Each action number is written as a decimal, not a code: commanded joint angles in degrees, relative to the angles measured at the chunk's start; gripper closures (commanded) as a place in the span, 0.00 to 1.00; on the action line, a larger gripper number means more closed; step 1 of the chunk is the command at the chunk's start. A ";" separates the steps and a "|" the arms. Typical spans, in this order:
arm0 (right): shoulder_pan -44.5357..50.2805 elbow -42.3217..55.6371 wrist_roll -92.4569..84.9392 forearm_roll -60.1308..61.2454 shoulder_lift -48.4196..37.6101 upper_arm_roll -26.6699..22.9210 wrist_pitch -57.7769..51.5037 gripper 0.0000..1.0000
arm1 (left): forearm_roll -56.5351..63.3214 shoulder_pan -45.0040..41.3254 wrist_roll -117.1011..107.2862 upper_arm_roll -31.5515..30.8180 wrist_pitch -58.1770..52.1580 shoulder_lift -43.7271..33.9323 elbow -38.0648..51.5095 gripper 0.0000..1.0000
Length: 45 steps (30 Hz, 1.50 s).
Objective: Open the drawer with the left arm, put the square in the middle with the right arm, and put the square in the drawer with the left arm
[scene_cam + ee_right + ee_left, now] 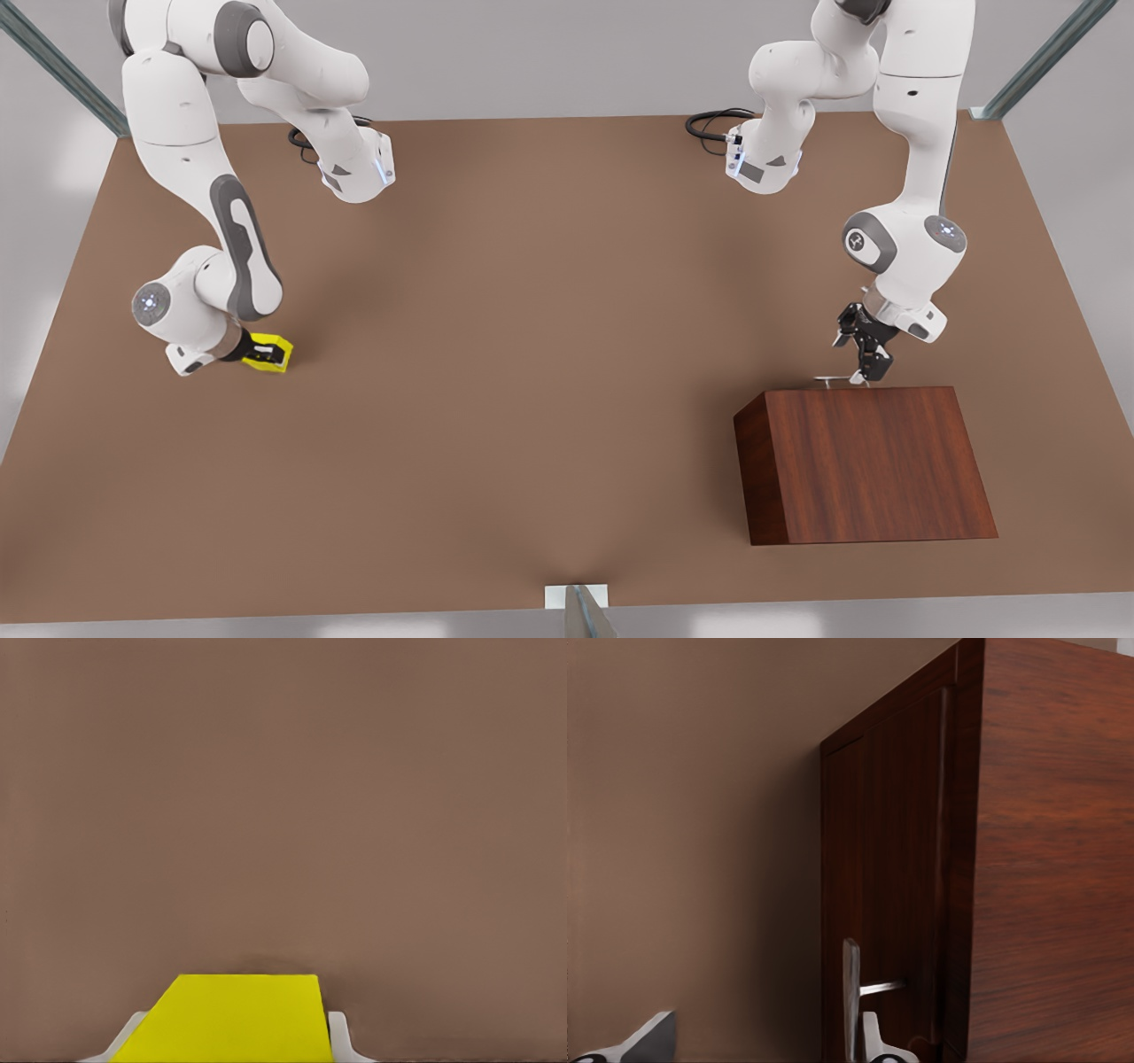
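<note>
Left gripper (858,356) fingers spread around the drawer's handle (850,997): close squarely before pulling. Right gripper (266,353) fingers clamp the cube (268,353).

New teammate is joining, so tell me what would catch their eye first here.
The yellow square stands out, at the front view's left on the brown table, with the right gripper around it. Next, the dark wooden cabinet at the front view's right, where the left gripper is at the drawer's silver handle.
</note>
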 commanded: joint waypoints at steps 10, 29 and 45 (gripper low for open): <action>17.07 5.05 46.56 -0.47 -1.67 12.93 -1.50 0.41 | -0.94 -0.01 -0.04 0.09 -6.72 -3.89 -1.67 0.00; 52.23 36.43 98.42 -1.08 24.61 6.42 -1.41 0.00 | -1.20 -0.27 -0.22 0.27 -6.54 -15.31 -15.12 0.00; 4.07 41.95 9.57 -15.59 -8.63 7.74 -47.29 0.00 | 16.64 -16.87 41.97 -2.20 -60.23 8.05 48.76 0.00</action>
